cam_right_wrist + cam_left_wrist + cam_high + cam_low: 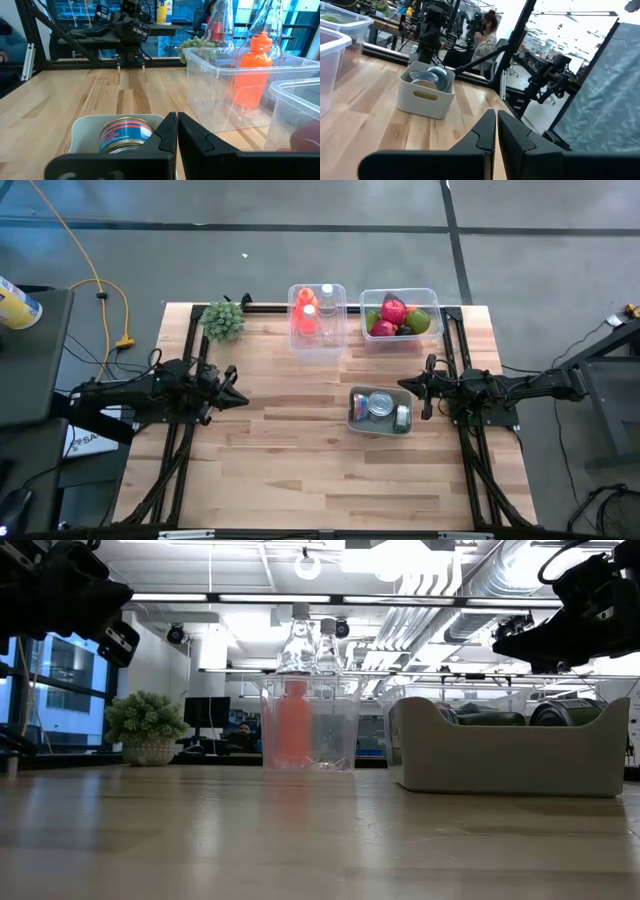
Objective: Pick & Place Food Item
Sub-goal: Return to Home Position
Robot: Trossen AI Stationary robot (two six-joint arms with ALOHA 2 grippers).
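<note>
A clear bin (400, 315) at the table's far edge holds red and green fruit. A grey bin (380, 410) with tin cans (125, 135) stands right of the table's middle. My left gripper (238, 396) hovers shut over the table's left part, far from both bins; its fingers (496, 114) point toward the grey bin (426, 92). My right gripper (404, 385) hovers shut just beyond the grey bin's far right corner, above the table, with the cans below and ahead of its fingers (177, 116). Neither touches anything.
A clear bin with an orange bottle and clear bottles (317, 318) stands left of the fruit bin. A small potted plant (223, 320) sits at the far left corner. Bare wood lies between the arms and along the near edge. A person (485, 37) is in the room beyond.
</note>
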